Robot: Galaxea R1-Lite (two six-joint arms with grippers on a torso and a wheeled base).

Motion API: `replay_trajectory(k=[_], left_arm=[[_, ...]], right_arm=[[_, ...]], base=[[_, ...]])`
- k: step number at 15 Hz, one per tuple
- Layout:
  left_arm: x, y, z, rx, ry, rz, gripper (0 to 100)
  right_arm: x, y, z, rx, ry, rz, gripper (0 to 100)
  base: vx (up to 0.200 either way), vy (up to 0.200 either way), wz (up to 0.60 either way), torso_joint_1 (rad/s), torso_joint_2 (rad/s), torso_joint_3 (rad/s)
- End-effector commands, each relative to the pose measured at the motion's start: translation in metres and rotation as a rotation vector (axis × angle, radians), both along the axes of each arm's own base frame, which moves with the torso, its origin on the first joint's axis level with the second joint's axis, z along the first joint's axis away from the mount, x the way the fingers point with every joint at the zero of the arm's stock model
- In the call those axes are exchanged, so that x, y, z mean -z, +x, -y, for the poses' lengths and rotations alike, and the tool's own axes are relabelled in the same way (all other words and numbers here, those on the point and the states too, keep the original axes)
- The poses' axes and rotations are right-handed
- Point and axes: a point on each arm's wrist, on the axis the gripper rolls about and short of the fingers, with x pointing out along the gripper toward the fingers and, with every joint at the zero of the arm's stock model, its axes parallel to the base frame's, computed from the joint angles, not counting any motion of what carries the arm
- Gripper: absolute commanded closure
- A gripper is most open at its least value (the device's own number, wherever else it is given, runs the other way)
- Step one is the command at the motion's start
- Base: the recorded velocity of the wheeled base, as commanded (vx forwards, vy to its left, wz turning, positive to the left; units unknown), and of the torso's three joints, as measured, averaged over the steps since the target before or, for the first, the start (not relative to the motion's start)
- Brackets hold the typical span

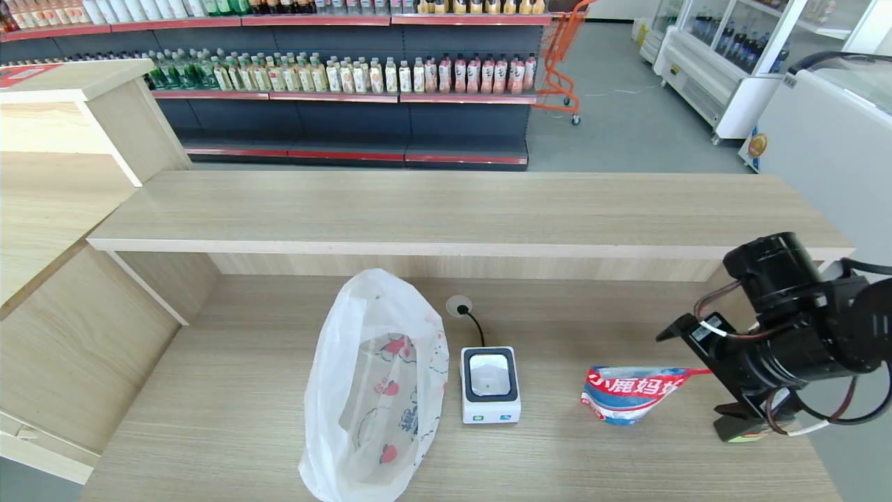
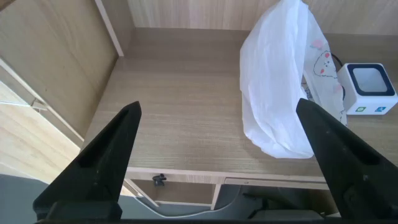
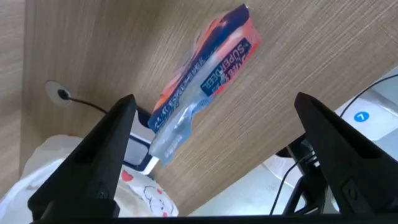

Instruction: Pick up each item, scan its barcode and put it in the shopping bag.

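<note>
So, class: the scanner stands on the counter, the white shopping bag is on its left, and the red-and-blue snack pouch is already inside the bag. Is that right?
Not quite. The snack pouch is not inside the shopping bag; it lies on the counter to the right of the scanner, as the head view shows. The rest stands.

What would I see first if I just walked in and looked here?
A big white plastic bag sits in the middle of the counter. Close beside it is a small white scanner, and a red and blue snack pouch lies on the scanner's other side.
</note>
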Motion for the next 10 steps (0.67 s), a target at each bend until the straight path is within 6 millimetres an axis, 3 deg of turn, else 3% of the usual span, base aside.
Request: replay_trajectory(k=[1, 6, 10], left_arm=[[0.0, 0.0, 0.0, 0.0, 0.0, -0.001, 0], [0.0, 0.0, 0.0, 0.0, 0.0, -0.001, 0], [0.0, 0.0, 0.0, 0.0, 0.0, -0.001, 0]], right_arm=[[0.028, 0.032, -0.004, 0.011, -0.022, -0.066, 0], [0.063, 0.065, -0.023, -0.037, -0.074, -0.112, 0], [0.076, 0.081, -0.041, -0.108, -0.099, -0.118, 0]], base=[[0.0, 0.0, 0.0, 0.0, 0.0, 0.0], [0.0, 0.0, 0.0, 0.0, 0.0, 0.0], [0.0, 0.0, 0.0, 0.0, 0.0, 0.0]])
